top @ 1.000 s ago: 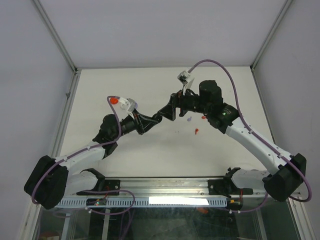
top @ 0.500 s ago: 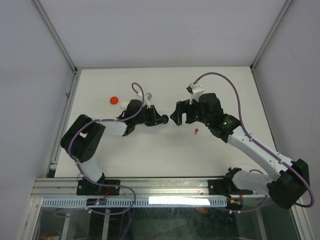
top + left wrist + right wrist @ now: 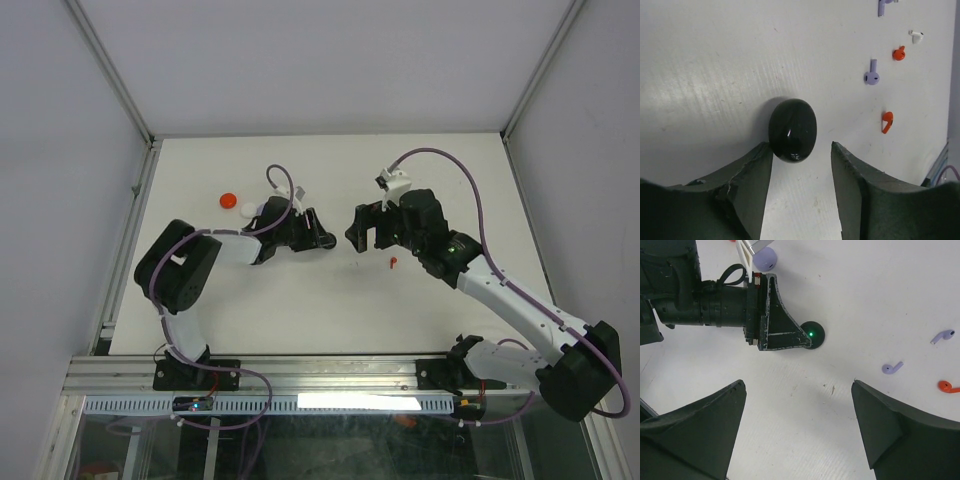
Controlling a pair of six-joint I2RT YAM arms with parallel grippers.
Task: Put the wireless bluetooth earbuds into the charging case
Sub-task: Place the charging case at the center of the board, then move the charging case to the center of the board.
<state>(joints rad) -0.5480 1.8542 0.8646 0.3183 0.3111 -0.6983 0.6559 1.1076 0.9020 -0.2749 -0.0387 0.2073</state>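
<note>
Now, at the far left, behind your left arm's wrist, a red disc [image 3: 229, 199] and a white disc [image 3: 247, 206] sit side by side on the table [image 3: 300, 310]. Your left gripper [image 3: 801, 146] has its jaws apart. The black charging case [image 3: 792, 129] lies on the table right at its tips, seeming to touch the finger [image 3: 752, 170] on the left of that wrist view, with a gap to the other. Your right gripper [image 3: 798, 383] faces it across the case, jaws spread wide with nothing between them. Just ahead of its right-side finger lie a lavender earbud [image 3: 892, 368], a second lavender earbud [image 3: 942, 336] and a red earbud [image 3: 947, 386]. A white earbud [image 3: 916, 35] lies loose, well ahead of the left gripper.
</note>
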